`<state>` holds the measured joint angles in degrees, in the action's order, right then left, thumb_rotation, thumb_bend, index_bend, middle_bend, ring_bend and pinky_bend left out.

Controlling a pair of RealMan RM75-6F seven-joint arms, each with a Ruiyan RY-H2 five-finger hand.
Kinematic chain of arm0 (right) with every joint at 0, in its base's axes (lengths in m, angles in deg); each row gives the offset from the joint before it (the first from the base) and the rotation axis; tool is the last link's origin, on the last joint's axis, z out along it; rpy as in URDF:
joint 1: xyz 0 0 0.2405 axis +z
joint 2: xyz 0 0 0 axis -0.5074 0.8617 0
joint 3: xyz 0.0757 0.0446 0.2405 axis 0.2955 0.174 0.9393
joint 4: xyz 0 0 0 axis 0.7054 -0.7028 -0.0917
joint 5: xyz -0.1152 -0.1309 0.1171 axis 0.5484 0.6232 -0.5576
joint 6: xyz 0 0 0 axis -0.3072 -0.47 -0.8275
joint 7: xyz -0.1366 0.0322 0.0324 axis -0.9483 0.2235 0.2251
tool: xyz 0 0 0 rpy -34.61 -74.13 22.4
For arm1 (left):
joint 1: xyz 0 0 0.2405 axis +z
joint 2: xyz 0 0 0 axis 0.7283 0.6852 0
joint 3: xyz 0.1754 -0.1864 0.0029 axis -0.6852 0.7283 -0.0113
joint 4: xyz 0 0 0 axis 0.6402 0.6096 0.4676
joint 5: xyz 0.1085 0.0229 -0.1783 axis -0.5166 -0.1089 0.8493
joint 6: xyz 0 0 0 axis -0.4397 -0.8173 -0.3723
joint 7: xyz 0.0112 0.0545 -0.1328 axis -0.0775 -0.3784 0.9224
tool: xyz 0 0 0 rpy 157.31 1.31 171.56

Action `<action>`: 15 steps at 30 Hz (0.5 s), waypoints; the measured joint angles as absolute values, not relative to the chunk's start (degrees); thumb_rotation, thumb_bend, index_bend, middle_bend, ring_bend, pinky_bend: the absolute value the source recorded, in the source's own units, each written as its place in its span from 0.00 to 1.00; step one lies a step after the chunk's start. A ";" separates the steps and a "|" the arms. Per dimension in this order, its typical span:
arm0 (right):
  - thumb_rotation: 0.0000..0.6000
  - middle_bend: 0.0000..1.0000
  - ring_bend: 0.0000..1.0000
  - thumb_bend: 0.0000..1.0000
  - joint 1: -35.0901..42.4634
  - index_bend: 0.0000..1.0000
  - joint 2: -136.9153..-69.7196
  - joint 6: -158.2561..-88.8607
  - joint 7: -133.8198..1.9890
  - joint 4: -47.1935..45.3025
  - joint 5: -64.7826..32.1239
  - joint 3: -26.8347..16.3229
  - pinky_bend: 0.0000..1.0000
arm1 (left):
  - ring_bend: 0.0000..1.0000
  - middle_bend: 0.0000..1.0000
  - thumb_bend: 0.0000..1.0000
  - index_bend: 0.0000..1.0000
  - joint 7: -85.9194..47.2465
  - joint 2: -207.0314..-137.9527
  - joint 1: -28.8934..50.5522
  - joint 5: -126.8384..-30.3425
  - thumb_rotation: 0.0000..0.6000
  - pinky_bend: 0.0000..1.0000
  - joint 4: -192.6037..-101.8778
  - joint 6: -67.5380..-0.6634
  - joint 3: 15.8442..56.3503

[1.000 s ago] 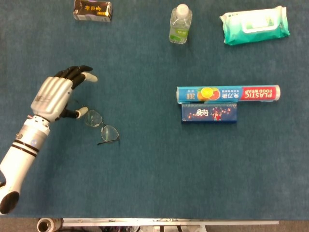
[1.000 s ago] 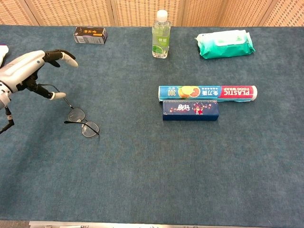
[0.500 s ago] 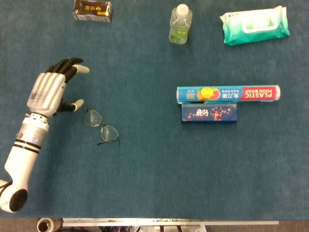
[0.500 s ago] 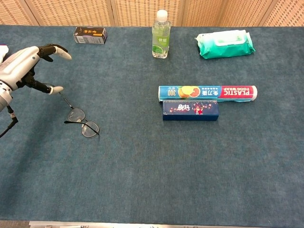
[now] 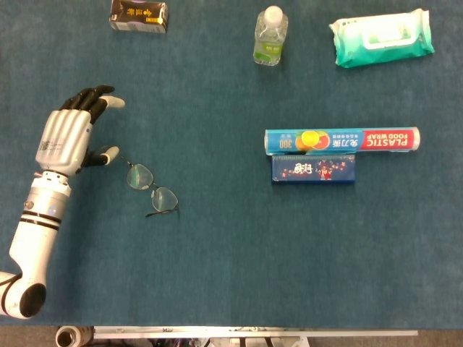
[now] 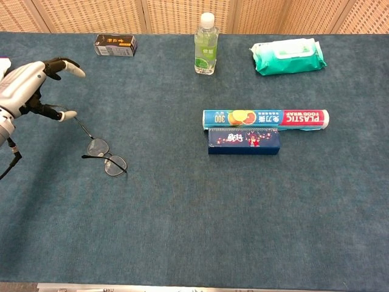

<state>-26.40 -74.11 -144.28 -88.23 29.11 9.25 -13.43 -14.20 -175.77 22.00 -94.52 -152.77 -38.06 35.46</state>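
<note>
My left hand (image 5: 69,136) (image 6: 29,86) hovers at the left side of the blue table, fingers spread and holding nothing. A pair of thin-framed glasses (image 5: 150,186) (image 6: 102,154) lies on the cloth just to the right of the hand, lenses down-right and one temple arm reaching up toward the thumb. The thumb tip is close to that temple arm but apart from it. My right hand shows in neither view.
A dark snack box (image 5: 138,15) lies at the far left. A clear water bottle (image 5: 270,35) stands at the back centre, with a green wet-wipes pack (image 5: 381,37) to its right. A plastic wrap roll (image 5: 341,139) and a blue box (image 5: 313,169) lie side by side at centre right.
My left hand has drawn back to the left, away from the glasses, which have stayed where they lie. Its fingers have remained spread.
</note>
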 measured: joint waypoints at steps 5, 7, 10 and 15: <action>1.00 0.21 0.18 0.04 -26.44 0.23 -74.04 -144.30 -88.18 29.18 9.24 -13.41 0.30 | 0.16 0.18 0.17 0.29 -15.65 -176.46 22.33 -94.02 1.00 0.22 -152.03 -38.99 35.75; 1.00 0.21 0.18 0.04 -26.45 0.23 -74.01 -144.29 -88.12 29.21 9.25 -13.42 0.30 | 0.16 0.18 0.17 0.29 -16.34 -176.78 22.47 -93.83 1.00 0.22 -151.66 -39.43 35.88; 1.00 0.21 0.18 0.04 -26.46 0.23 -73.98 -144.29 -88.04 29.23 9.26 -13.42 0.30 | 0.16 0.19 0.17 0.29 -17.73 -177.31 22.69 -93.77 1.00 0.22 -150.90 -40.28 35.97; 1.00 0.21 0.18 0.04 -26.47 0.23 -73.94 -144.33 -87.96 29.24 9.31 -13.39 0.30 | 0.16 0.19 0.17 0.30 -20.39 -177.87 23.17 -93.73 1.00 0.22 -149.82 -41.55 35.95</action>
